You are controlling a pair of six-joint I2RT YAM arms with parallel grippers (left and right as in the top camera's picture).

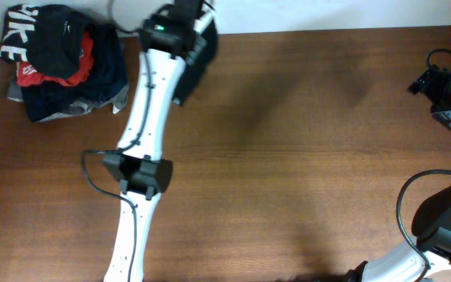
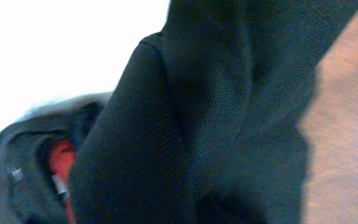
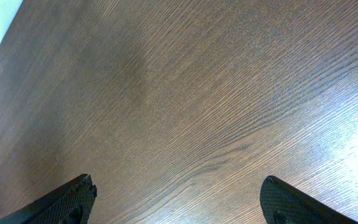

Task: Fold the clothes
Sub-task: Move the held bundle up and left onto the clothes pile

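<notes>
**A:** How far along is the folding, starting from the biggest thing in view?

**B:** The wooden worktop (image 1: 304,157) is mostly bare across the middle and right of the overhead frame. No garment lies spread out or folded on it, and the task looks to be near its end.

**A:** And the clothes?

**B:** A heap of garments (image 1: 61,66) sits at the upper left: navy, red, grey, and a black one with large white lettering. The black T-shirt (image 1: 202,59) is just right of the heap, at the top edge, bunched beneath the end of the left arm (image 1: 143,133). In the left wrist view its fabric (image 2: 216,112) fills about half the frame in loose hanging folds.

**A:** Does the left pincer (image 1: 182,30) have it?

**B:** Yes, though the cloth hides the fingers. The drape suggests a hold.

**A:** The right pincer (image 3: 179,202)?

**B:** It is spread wide and holds nothing, over bare wood well away at the right.

**A:** So what remains?

**B:** Probably little: carrying the shirt to the heap and letting it go there.
</notes>
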